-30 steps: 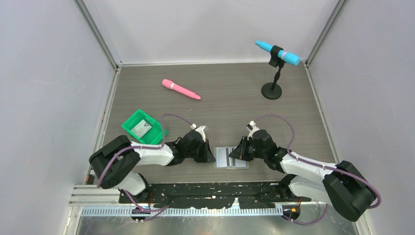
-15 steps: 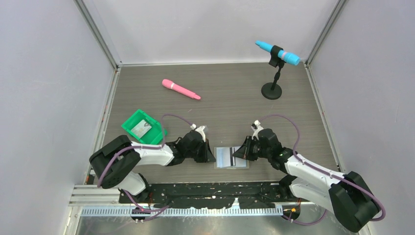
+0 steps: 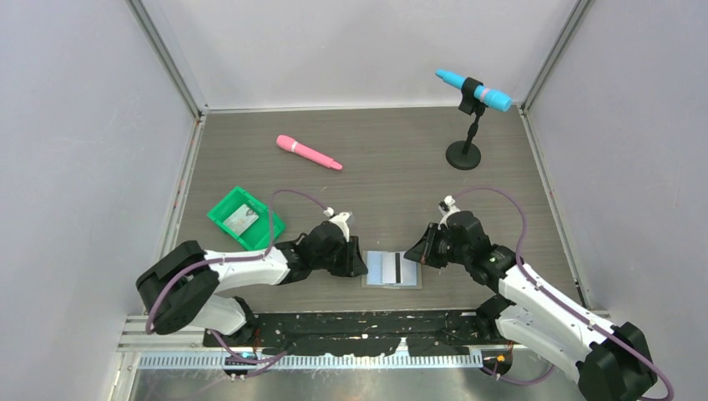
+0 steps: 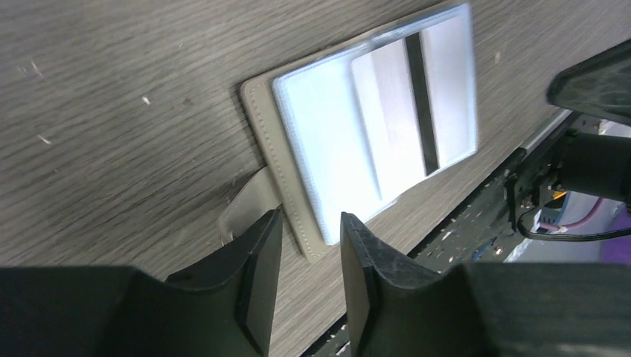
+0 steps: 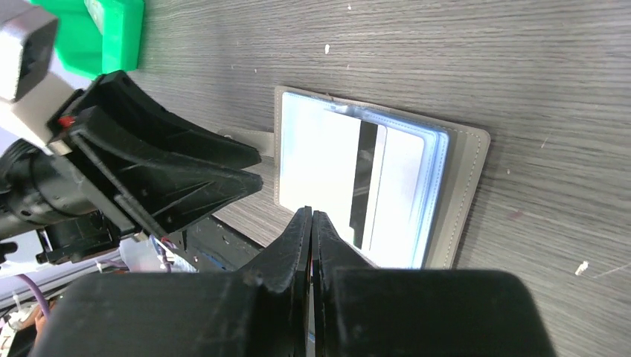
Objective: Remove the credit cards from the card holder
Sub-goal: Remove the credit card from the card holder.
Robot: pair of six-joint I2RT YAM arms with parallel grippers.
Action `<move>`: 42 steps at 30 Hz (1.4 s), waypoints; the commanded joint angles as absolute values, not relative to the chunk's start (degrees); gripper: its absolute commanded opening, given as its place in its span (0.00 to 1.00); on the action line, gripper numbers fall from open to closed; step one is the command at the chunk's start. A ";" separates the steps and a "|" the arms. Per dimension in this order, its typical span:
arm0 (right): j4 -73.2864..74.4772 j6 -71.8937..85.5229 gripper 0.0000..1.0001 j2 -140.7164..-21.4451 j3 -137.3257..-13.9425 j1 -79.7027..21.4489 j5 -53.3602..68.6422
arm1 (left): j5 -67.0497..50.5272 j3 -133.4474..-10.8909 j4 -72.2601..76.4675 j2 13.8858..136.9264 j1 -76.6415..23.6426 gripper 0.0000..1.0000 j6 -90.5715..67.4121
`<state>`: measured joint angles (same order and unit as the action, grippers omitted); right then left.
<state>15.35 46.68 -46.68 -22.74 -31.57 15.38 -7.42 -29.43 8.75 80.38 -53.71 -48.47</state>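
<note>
The right pincer (image 5: 311,214) is drawing back rightward, its tips pressed together on nothing visible, while the left pincer (image 4: 310,218), narrowly parted, is opening just above the left edge of the card holder (image 3: 391,269), having let go of it on the near bench (image 3: 376,167), a striped credit card (image 4: 394,111) sitting pocketed.

My top camera looks steeply down on the whole bench (image 3: 376,159) from behind the arms; both wrist cameras sit close, facing the card holder (image 4: 312,134) from opposite sides
</note>
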 commanded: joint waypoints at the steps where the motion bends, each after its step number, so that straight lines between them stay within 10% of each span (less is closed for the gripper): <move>1: 20.68 48.83 0.05 -45.40 -27.18 -31.29 13.01 | -1.61 -33.01 4.92 74.63 -55.34 0.39 -41.37; 26: 3.57 43.29 0.48 -60.70 -19.17 -31.46 15.53 | -4.95 -34.09 10.36 85.97 -55.81 0.11 -44.69; 42: -4.40 45.18 0.52 -64.75 -16.36 -32.34 16.62 | -5.98 -32.46 11.65 88.04 -55.81 0.08 -46.75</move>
<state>-2.20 44.51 -63.48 -18.17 -32.08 17.17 -6.48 -33.56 10.87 87.26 -55.55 -46.37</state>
